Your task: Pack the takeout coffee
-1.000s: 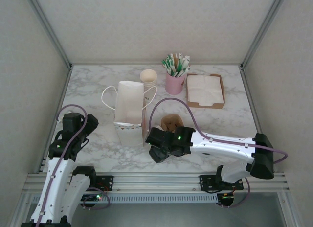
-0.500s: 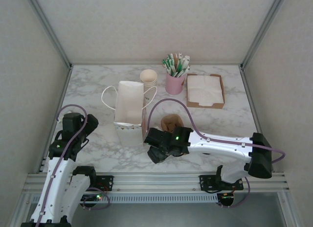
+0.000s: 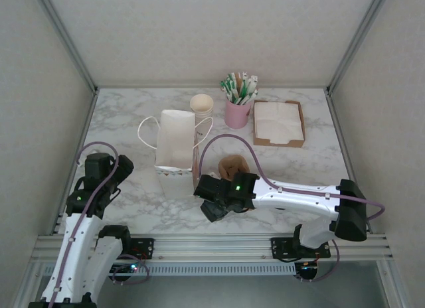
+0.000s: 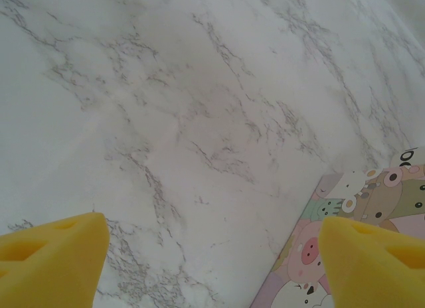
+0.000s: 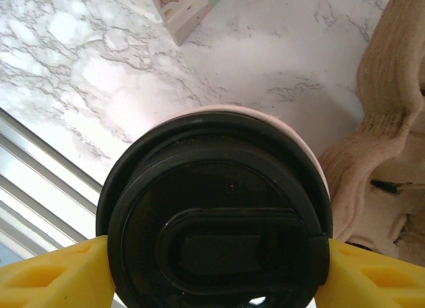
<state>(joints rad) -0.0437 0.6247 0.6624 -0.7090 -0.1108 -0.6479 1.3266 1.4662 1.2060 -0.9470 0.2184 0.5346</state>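
Note:
The takeout coffee cup (image 5: 216,215), its black lid facing the camera, sits between the yellow fingers of my right gripper (image 5: 212,271), which is still part open around it. In the top view my right gripper (image 3: 214,205) hangs just right of the near corner of the white paper bag (image 3: 176,147), which stands open at the table's middle left. A brown pulp cup carrier (image 3: 232,166) lies right behind the gripper and shows again as the carrier (image 5: 392,122) beside the cup. My left gripper (image 3: 109,172) is open over bare marble left of the bag, whose cartoon-printed side (image 4: 345,202) is by its right finger.
At the back stand an empty paper cup (image 3: 202,105), a pink cup of stirrers and sachets (image 3: 236,109) and a brown tray of napkins (image 3: 279,122). The bag's handles (image 3: 147,130) spread out on the marble. The metal rail (image 3: 212,245) runs along the near edge.
My right gripper has come down slightly. The left arm has stayed still.

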